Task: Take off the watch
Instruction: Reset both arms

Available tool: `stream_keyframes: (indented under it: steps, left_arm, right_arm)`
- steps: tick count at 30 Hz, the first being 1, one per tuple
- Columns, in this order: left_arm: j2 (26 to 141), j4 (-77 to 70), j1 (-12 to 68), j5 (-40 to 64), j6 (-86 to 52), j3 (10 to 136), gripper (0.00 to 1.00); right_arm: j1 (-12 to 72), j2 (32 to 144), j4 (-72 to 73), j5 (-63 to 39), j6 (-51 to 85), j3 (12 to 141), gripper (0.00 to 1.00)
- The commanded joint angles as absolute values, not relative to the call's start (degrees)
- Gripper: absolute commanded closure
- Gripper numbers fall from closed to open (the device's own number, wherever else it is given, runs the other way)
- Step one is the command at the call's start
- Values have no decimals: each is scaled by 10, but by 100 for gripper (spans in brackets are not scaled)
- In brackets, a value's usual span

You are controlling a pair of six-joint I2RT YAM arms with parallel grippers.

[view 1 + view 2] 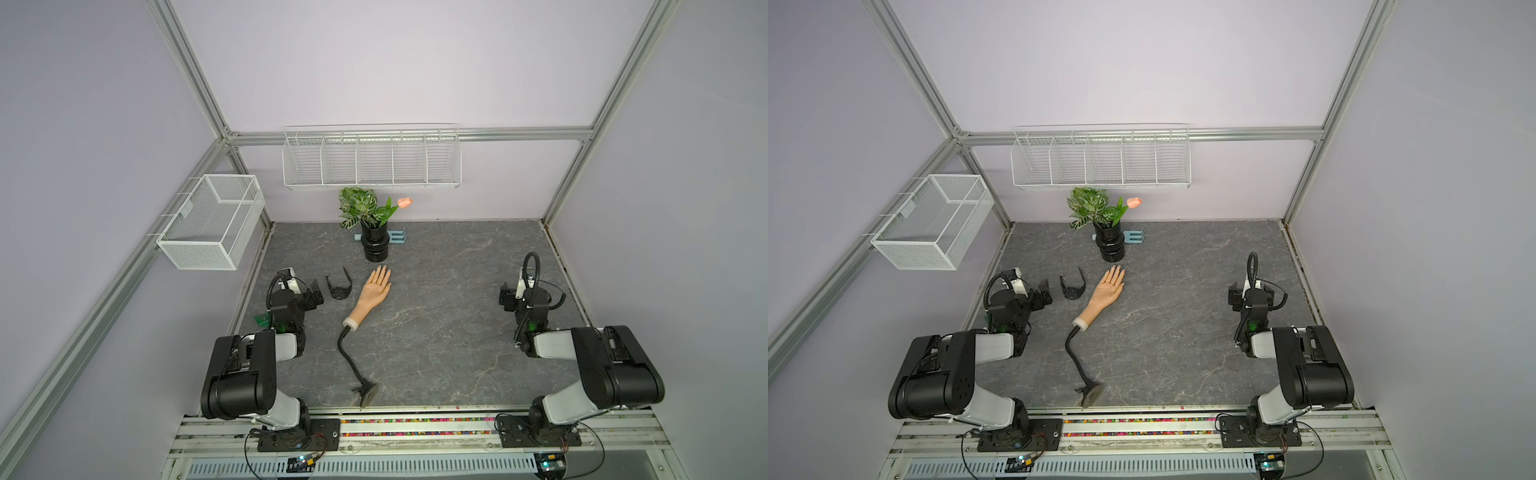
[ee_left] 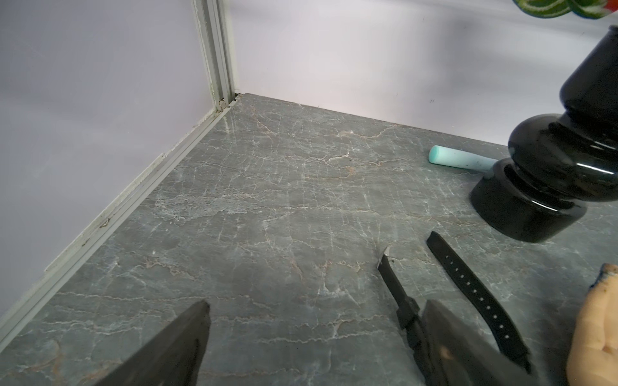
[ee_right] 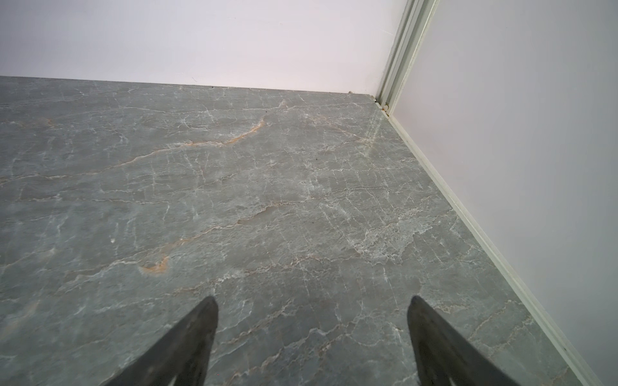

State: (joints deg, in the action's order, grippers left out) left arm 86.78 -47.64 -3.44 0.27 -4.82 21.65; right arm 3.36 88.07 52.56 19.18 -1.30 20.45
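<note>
Worktop (image 1: pixel 449 316) of grey veined stone fills a walled cell, with a white wire rack (image 1: pixel 371 160) on the back wall and a mesh basket (image 1: pixel 210 222) on the side wall. Two black-and-white arms reach in from the front rail. The left arm (image 1: pixel 249 365) has its jaws spread wide and holding nothing, just beside the watch. The right arm (image 1: pixel 598 365), well apart on the other side, also has its jaws wide and empty over the stone. A black ribbed vase (image 1: pixel 375 243) of leaves and a pink tulip stands near the back wall. A mannequin hand (image 1: pixel 374 289) on a black gooseneck stalk (image 1: pixel 347 349) points its fingers toward the vase. The watch (image 1: pixel 338 286) is off the wrist, lying unbuckled on the worktop between the left jaws and the mannequin hand, strap ends toward the back wall. In the left wrist view one jaw hides its case. A pale blue object (image 1: pixel 399 237) lies behind the vase.
</note>
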Motion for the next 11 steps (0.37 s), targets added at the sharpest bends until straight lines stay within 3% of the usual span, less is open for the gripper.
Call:
stream_keyframes:
  steps: [1,11]
  left_arm:
    - [865,-470,-31,0,-35,229,1]
    - [865,-469,-31,0,-35,230,1]
  right_arm:
    - [31,880,539,187,-5,200,11]
    - [31,879,541,186,-5,198,11]
